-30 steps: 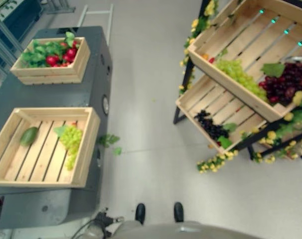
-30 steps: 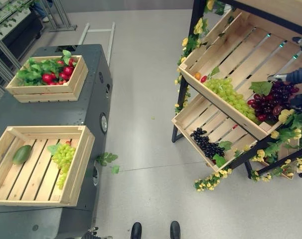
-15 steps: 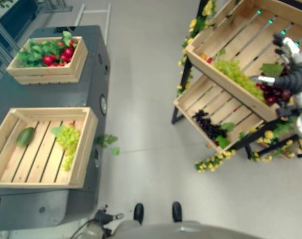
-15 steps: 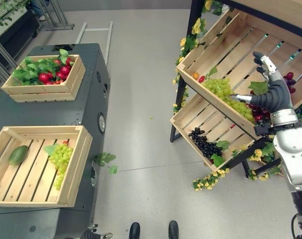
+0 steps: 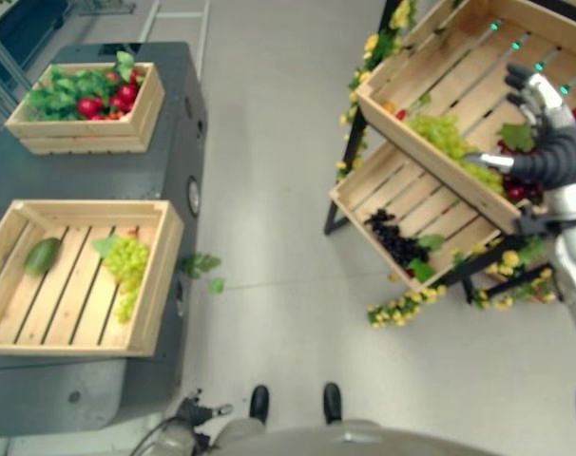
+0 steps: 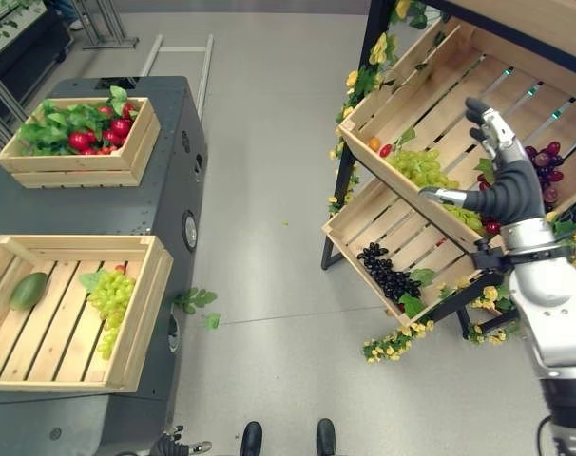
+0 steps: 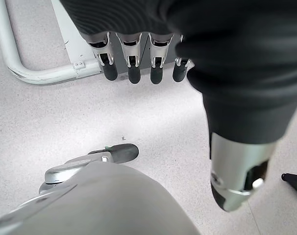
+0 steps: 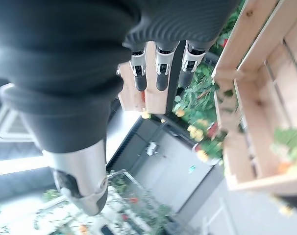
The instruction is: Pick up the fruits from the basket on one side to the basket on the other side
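Pale grey speckled floor runs up the middle, with a few loose green leaves lying on it just beside a dark grey cabinet on the left. On the right stands a black-framed slanted rack trimmed with yellow flowers. A white tube frame lies on the floor behind the cabinet.
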{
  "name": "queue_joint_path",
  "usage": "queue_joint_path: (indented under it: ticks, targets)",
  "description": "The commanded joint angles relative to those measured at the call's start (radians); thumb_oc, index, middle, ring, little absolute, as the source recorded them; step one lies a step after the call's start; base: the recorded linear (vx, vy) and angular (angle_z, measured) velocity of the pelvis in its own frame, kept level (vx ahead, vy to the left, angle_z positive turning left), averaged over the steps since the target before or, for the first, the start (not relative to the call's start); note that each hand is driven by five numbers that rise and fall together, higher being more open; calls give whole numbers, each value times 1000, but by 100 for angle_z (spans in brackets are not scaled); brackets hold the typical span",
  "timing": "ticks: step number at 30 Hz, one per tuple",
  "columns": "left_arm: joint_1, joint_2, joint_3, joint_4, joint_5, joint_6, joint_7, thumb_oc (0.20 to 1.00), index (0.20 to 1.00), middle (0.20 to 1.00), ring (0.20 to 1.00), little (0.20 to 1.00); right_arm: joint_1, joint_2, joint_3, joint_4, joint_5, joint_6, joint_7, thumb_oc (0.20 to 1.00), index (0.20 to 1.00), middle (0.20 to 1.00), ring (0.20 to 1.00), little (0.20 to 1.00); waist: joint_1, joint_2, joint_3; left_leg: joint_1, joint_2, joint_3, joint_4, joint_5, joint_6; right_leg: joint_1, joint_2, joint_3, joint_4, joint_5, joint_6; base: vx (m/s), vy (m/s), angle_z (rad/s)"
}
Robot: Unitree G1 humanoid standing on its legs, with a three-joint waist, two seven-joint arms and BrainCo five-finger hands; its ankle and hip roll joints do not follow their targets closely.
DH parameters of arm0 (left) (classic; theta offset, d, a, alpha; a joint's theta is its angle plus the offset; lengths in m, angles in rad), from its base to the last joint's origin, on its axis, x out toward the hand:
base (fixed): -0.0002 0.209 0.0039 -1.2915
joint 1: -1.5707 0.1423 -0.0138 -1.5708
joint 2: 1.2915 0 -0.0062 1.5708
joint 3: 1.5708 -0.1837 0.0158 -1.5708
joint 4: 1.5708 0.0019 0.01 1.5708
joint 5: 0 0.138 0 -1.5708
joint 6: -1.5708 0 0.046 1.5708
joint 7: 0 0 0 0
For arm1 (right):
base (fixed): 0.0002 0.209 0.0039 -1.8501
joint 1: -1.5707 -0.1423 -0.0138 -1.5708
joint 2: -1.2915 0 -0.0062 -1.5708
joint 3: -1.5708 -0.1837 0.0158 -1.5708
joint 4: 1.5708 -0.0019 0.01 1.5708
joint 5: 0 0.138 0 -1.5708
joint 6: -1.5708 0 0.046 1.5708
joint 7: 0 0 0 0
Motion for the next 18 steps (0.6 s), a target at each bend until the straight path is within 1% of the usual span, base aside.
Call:
queue_joint_path:
  ticks: [1, 5, 7, 8, 9, 10, 12, 13, 14, 15, 16, 18]
  targets:
    - [-29, -40, -26, 61, 37, -27, 14, 1000, 1000, 1000, 1000, 1000, 32, 26, -64, -87, 50, -63, 3, 1000, 1000, 1000, 1000, 1000, 13, -12, -45, -15, -2, -11, 17, -72, -23, 1, 9, -21, 35, -119, 43, 0, 0, 0]
    - [-30, -36, -12, 56, 44, -29, 26, 1000, 1000, 1000, 1000, 1000, 66, 82, -50, -135, 11, -63, 10, 1000, 1000, 1000, 1000, 1000, 18, -16, -40, -17, -4, -21, 18, -71, -18, -4, 7, -27, 57, -128, 40, -8, 0, 1]
    - [-40, -27, -10, 50, 44, -32, 34, 1000, 1000, 1000, 1000, 1000, 76, 121, -30, -143, 0, -66, 7, 1000, 1000, 1000, 1000, 1000, 17, -17, -24, -27, -6, -34, 24, -67, -15, -26, 10, -16, 107, -144, 36, -95, -13, 6]
    - [-52, -20, -11, 49, 45, -33, 42, 1000, 1000, 1000, 1000, 1000, 80, 134, -19, -135, -11, -67, 2, 1000, 1000, 1000, 1000, 1000, 11, -15, -12, -36, -6, -44, 31, -61, -13, -38, 21, 17, 138, -154, 36, -130, -8, 18]
    - [-62, -14, -13, 47, 45, -34, 47, 1000, 1000, 1000, 1000, 1000, 85, 145, -16, -135, -18, -67, 0, 1000, 1000, 1000, 1000, 1000, 2, -13, -4, -51, -7, -60, 40, -54, -10, -53, 46, 80, 175, -176, 33, -102, 12, 24]
    - [-68, -13, -14, 49, 49, -34, 54, 1000, 1000, 1000, 1000, 1000, 93, 155, -24, -137, -31, -68, -9, 1000, 1000, 1000, 1000, 1000, -6, -12, -6, -63, -12, -73, 46, -50, -10, -56, 65, 132, 191, -196, 26, -52, 27, 64]
    - [-80, -17, -19, 54, 65, -36, 59, 1000, 1000, 1000, 1000, 1000, 140, 183, -52, -145, -45, -74, -17, 1000, 1000, 1000, 1000, 1000, -28, -4, -15, -84, -28, -115, 56, -38, -13, -46, 117, 264, 217, -226, 6, -7, 24, 94]
    - [-79, -17, -22, 54, 65, -36, 59, 1000, 1000, 1000, 1000, 1000, 145, 184, -55, -148, -45, -73, -17, 1000, 1000, 1000, 1000, 1000, -29, -4, -16, -84, -29, -118, 57, -39, -13, -46, 117, 262, 220, -229, 4, -1, -58, 128]
    - [-81, -17, -30, 57, 86, -36, 60, 1000, 1000, 1000, 1000, 1000, 172, 207, -57, -150, -55, -71, -24, 1000, 1000, 1000, 1000, 1000, -41, 1, -24, -93, -35, -161, 66, -33, -24, -25, 148, 307, 222, -240, -12, -7, -121, 152]
    - [-74, -15, -25, 55, 85, -38, 63, 1000, 1000, 1000, 1000, 1000, 183, 222, -39, -145, -55, -72, -21, 1000, 1000, 1000, 1000, 1000, -42, 0, -27, -93, -34, -177, 67, -33, -32, -18, 143, 287, 201, -227, -17, -26, -165, 134]
    - [-71, -15, -24, 56, 86, -39, 66, 1000, 1000, 1000, 1000, 1000, 191, 224, -30, -150, -58, -70, -16, 1000, 1000, 1000, 1000, 1000, -39, -2, -30, -93, -32, -182, 68, -32, -36, -15, 137, 279, 192, -219, -14, -26, -148, 76]
    - [-63, -21, -18, 48, 83, -43, 71, 1000, 1000, 1000, 1000, 1000, 232, 241, -15, -159, -50, -68, 3, 1000, 1000, 1000, 1000, 1000, -33, 4, -33, -95, -33, -204, 85, -32, -41, -9, 128, 262, 189, -221, -11, -20, -135, 30]
